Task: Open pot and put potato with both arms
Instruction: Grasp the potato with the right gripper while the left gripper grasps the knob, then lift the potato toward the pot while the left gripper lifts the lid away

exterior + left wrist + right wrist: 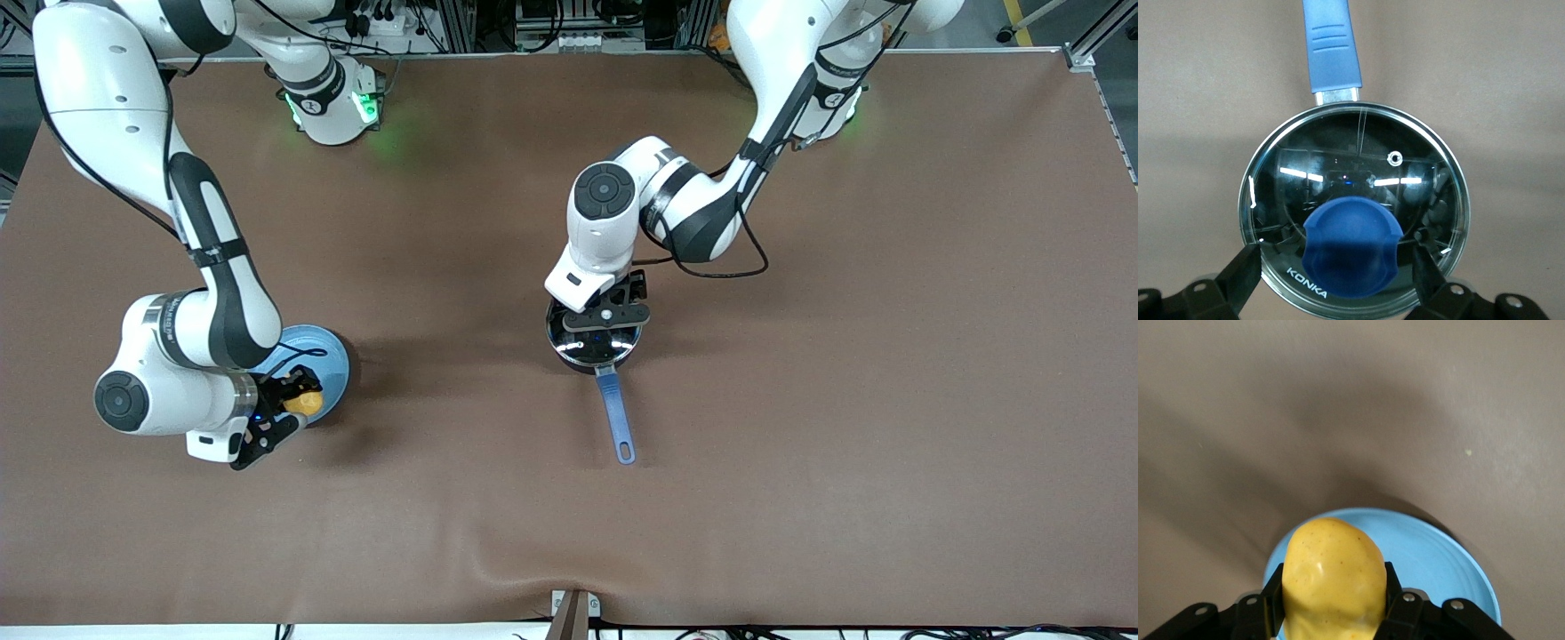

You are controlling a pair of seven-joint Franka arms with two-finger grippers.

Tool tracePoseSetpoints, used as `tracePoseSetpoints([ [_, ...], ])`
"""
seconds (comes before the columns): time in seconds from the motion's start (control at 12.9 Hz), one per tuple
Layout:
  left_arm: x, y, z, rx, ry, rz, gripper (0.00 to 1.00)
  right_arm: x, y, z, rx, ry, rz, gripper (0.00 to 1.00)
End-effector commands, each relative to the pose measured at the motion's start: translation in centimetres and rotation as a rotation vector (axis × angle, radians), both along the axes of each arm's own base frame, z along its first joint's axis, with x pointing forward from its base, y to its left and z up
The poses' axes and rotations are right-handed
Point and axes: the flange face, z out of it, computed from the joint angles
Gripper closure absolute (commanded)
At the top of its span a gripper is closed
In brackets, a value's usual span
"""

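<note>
Neither step is finished: the glass lid (1355,213) is straddled by the spread left gripper (606,317), and the potato (1331,577) is clamped in the right gripper (286,411) over the plate (333,356).

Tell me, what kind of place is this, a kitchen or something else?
Probably a robotics lab, not a kitchen. Two white robot arms stand at a table under a plain brown cover, handling a lidded saucepan and a potato over a blue plate, with cables and metal framing along the edge.

Black pot (594,348) with blue handle (615,416), clear glass lid (1353,212) with blue knob (1353,247) and white lettering. Yellow-orange potato (1333,579), finely speckled, over a plain light-blue plate (1441,561). White arms, black grippers, brown table (889,400).
</note>
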Motion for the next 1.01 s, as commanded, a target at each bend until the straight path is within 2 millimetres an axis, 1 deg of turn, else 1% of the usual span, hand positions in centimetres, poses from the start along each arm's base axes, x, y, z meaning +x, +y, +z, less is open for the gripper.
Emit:
tracePoseSetpoints([
  [0.0,-0.3,0.0,-0.3,0.009,-0.024,0.005,0.0,0.0,2.7,1.1,-0.011,-0.004,-0.046,0.94],
  [0.08,-0.2,0.0,-0.2,0.007,-0.027,0.006,0.0,-0.1,4.1,1.5,-0.015,-0.006,-0.063,0.95],
  [0.16,-0.2,0.0,-0.2,0.007,-0.027,0.006,0.02,-0.2,5.4,2.3,-0.012,-0.013,-0.077,0.95],
  [0.23,-0.1,-0.1,-0.2,0.001,-0.032,0.005,0.02,-0.4,6.5,2.4,-0.014,-0.008,-0.1,0.95],
  [0.31,0.1,-0.1,-0.6,-0.007,-0.038,0.006,0.02,-0.6,7.8,2.6,-0.009,-0.006,-0.111,0.95],
  [0.39,0.0,-0.2,-1.0,-0.007,-0.037,0.004,0.02,-0.7,8.6,2.9,-0.003,-0.006,-0.115,0.95],
  [0.47,0.0,-0.2,-1.1,-0.006,-0.035,0.004,0.05,-0.9,9.5,3.0,0.006,-0.004,-0.106,0.95],
  [0.54,0.0,-0.1,-1.2,-0.004,-0.035,0.005,0.18,-1.1,10.7,3.2,0.014,0.003,-0.124,0.95],
  [0.62,0.1,0.0,-1.3,-0.003,-0.034,0.005,0.26,-1.3,11.5,3.3,0.013,0.01,-0.166,0.95],
  [0.7,0.2,0.1,-1.4,-0.002,-0.033,0.006,0.38,-1.6,12.6,3.4,0.015,0.018,-0.187,0.98],
  [0.78,0.2,0.1,-1.3,-0.002,-0.032,0.009,0.53,-1.8,13.5,3.6,0.016,0.023,-0.206,0.99],
  [0.86,0.2,0.1,-0.9,-0.005,-0.036,0.012,0.85,-2.0,14.3,3.7,0.017,0.029,-0.228,0.99],
  [0.93,0.5,0.5,-0.3,-0.008,-0.04,0.021,0.97,-2.3,15.4,3.9,0.022,0.035,-0.238,1.0],
])
